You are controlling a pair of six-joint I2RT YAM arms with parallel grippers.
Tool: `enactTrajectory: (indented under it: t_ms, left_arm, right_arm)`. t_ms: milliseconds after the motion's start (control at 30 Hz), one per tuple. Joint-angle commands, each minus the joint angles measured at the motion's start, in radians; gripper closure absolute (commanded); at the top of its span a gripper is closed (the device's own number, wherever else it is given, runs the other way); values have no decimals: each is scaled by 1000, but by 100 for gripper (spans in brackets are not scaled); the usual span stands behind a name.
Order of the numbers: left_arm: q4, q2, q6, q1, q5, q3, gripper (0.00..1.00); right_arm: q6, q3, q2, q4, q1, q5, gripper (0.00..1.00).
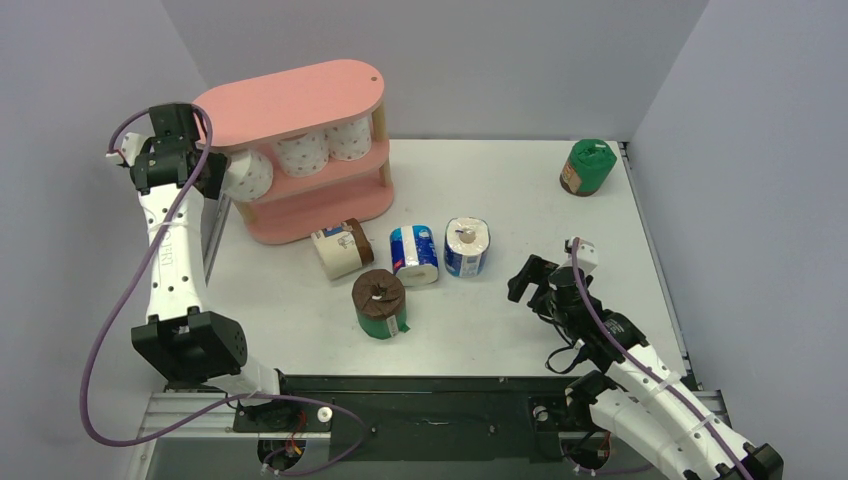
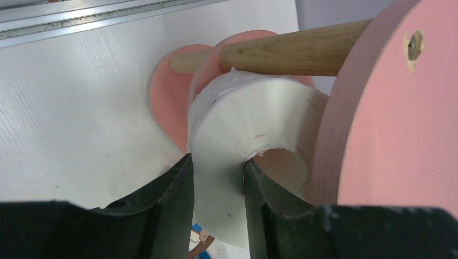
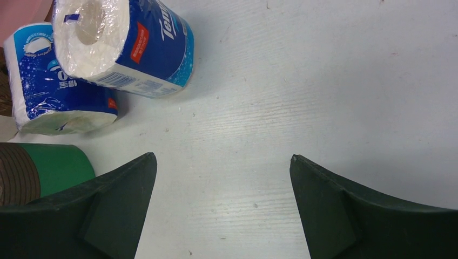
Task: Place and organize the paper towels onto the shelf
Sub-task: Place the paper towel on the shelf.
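Paper towels: one white roll (image 1: 248,174) is pinched by its wall in your left gripper (image 2: 216,172), jaws narrow, at the left end of the shelf's (image 1: 290,100) middle tier. Two dotted rolls (image 1: 303,152) stand on that tier. Five wrapped rolls (image 1: 337,250) lie spread over the table (image 1: 500,180). Your right gripper (image 3: 222,157) hangs wide open and empty, near the blue-and-white pair (image 1: 414,255).

Pale grey walls (image 1: 500,60) enclose a white table (image 1: 490,185), apparently evenly lit.
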Motion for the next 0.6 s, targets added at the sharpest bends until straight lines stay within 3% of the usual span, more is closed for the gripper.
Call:
enactTrajectory:
  t_ms: [0, 300, 567]
  left_arm:
    - [130, -9, -58, 5, 0, -14, 81]
    - [170, -7, -44, 5, 21, -49, 75]
    - [181, -11, -32, 4, 26, -62, 62]
  right_arm:
    - [-10, 29, -2, 37, -10, -1, 11]
    - [-10, 28, -4, 34, -14, -5, 11]
    - [-9, 30, -4, 32, -16, -6, 11]
